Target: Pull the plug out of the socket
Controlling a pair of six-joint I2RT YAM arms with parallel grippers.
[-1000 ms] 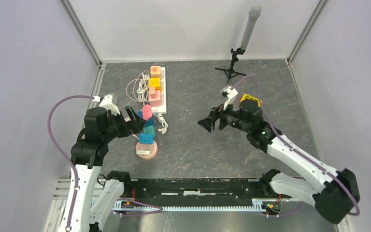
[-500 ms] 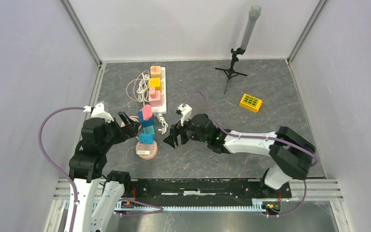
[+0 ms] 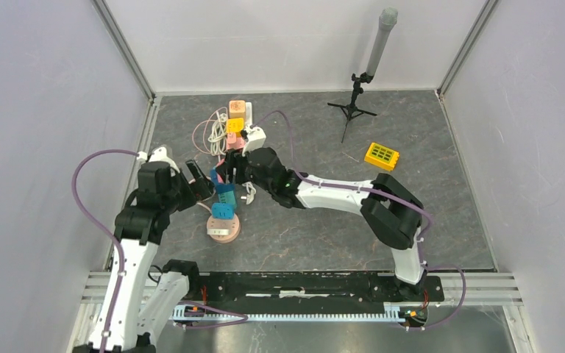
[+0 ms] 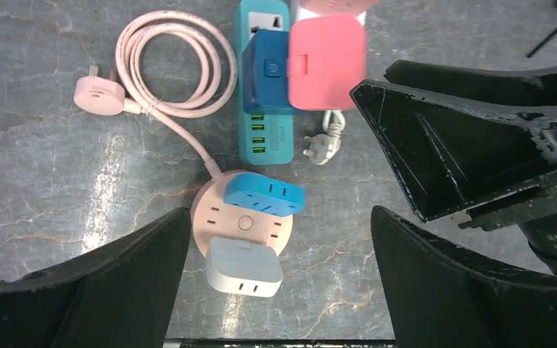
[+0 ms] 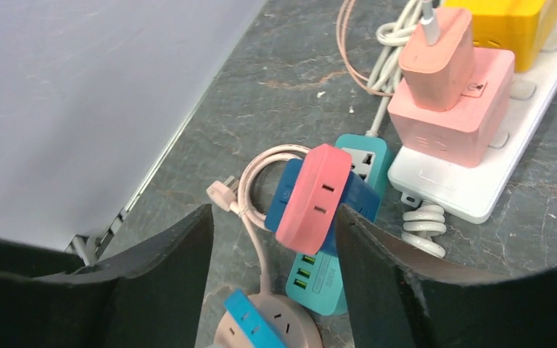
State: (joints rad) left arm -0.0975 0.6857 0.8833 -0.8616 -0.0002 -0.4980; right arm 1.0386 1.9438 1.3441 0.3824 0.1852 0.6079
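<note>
Straddling the pink plug (image 5: 312, 197) with the right claw (image 5: 272, 217), holding its 2 fingers (image 5: 152, 283) apart, not yet gripping. Finding that plug seated on the blue adapter (image 5: 365, 199) atop the teal power strip (image 5: 319, 279) on the worktop (image 5: 275, 94). Judging it best: squaring both fingers on the plug's flat sides, clamping firmly, pulling straight along the pins, no rocking. Possibly lowering the wide-open left claw (image 4: 279, 212) for pinning the strip down.

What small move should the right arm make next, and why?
Probably ease down and close on the pink plug: it sits between the open right fingers, not yet gripped, plugged into the blue adapter on the teal strip.
</note>
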